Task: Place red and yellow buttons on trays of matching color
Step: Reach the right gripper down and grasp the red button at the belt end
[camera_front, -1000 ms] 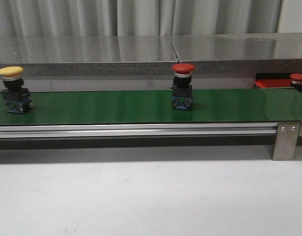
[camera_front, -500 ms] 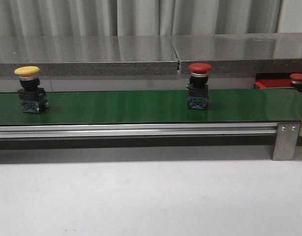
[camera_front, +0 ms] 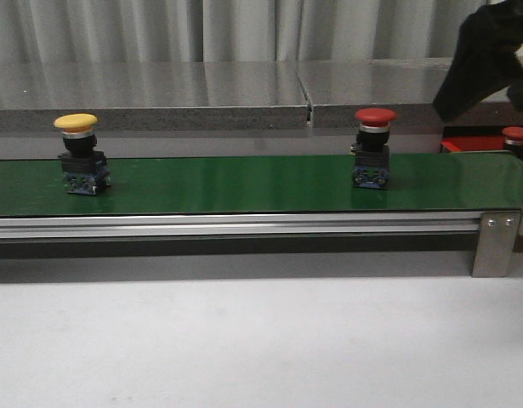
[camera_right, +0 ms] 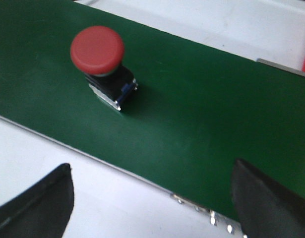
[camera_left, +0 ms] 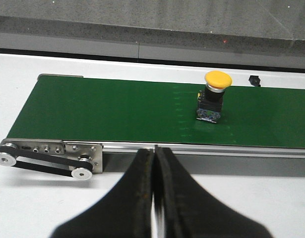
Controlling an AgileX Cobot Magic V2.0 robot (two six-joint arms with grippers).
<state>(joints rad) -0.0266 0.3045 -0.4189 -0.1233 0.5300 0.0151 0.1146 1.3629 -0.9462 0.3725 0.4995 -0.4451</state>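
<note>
A red button [camera_front: 373,144] stands upright on the green belt [camera_front: 244,183], right of centre. In the right wrist view the same red button [camera_right: 97,52] sits ahead of my right gripper [camera_right: 152,166], which is open and holds nothing. A yellow button [camera_front: 81,153] rides the belt at the left. My left gripper [camera_left: 154,153] is shut and empty over the white table, on the near side of the belt, with the yellow button [camera_left: 215,94] beyond it. A red tray [camera_front: 469,144] lies at the far right and holds another red button [camera_front: 517,137]. No yellow tray shows.
The belt's metal end bracket [camera_front: 497,242] and side rail [camera_front: 235,225] run along its near edge. A grey ledge [camera_front: 201,115] stands behind the belt. My right arm's dark shape [camera_front: 482,59] hangs at the upper right. The belt's drive pulleys [camera_left: 43,158] sit at its left end.
Both buttons on the belt have travelled to the right. My right arm has come into the front view at the upper right.
</note>
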